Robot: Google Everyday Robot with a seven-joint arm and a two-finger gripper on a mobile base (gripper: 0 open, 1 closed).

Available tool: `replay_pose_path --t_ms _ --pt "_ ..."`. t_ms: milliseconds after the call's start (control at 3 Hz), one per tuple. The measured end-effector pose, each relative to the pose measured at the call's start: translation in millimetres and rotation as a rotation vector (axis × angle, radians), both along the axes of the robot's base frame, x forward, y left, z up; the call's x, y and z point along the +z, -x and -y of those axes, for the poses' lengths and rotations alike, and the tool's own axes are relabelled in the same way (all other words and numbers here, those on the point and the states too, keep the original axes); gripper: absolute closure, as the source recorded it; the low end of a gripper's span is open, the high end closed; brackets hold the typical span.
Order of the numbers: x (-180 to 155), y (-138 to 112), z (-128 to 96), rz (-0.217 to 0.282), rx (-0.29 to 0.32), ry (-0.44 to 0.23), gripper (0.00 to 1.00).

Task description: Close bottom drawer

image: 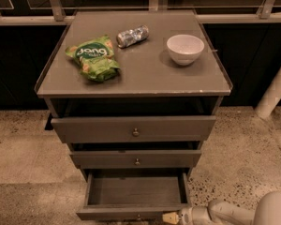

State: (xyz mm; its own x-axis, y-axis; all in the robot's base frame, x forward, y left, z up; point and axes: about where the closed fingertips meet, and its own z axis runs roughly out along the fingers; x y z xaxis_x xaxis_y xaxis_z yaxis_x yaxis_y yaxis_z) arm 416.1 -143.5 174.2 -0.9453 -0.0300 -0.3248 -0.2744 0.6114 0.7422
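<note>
Bottom drawer [133,193] is sitting pulled well out at the foot of the cabinet. Its inside is showing bare, and its front w/ the small knob [138,216] is running along the lower edge of the view. Middle drawer [136,159] & top drawer [133,128] are sitting much further in.

Pincer [170,217] is hovering low at the right end of that front, just beside it, w/ the arm [225,212] trailing off to the right. Can't tell if it's touching the front, but it's standing shut. Nothing is showing in its grip.

Step in hand, prob.: lining up for the push, closing not yet begun. The next move is calling for the pincer tip to be bearing flat on the front face, pref. nearer the knob than the corner. Then it's pushing straight in toward the cabinet, since an off-centre shove is risking a skewed, jammed drawer.

Chip bag [92,57], can [132,35] & bowl [185,48] are lying on the worktop [145,78], well apart from the action.
</note>
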Motion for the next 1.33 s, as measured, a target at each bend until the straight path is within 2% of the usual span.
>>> replay_pose_path --t_ms 667,1000,1333 --pt "-6 -29 -9 0.068 -0.015 0.020 1.00" --pt "1 -50 -12 0.135 -0.018 0.038 1.00" --pt "13 -74 -12 0.244 -0.058 0.073 1.00"
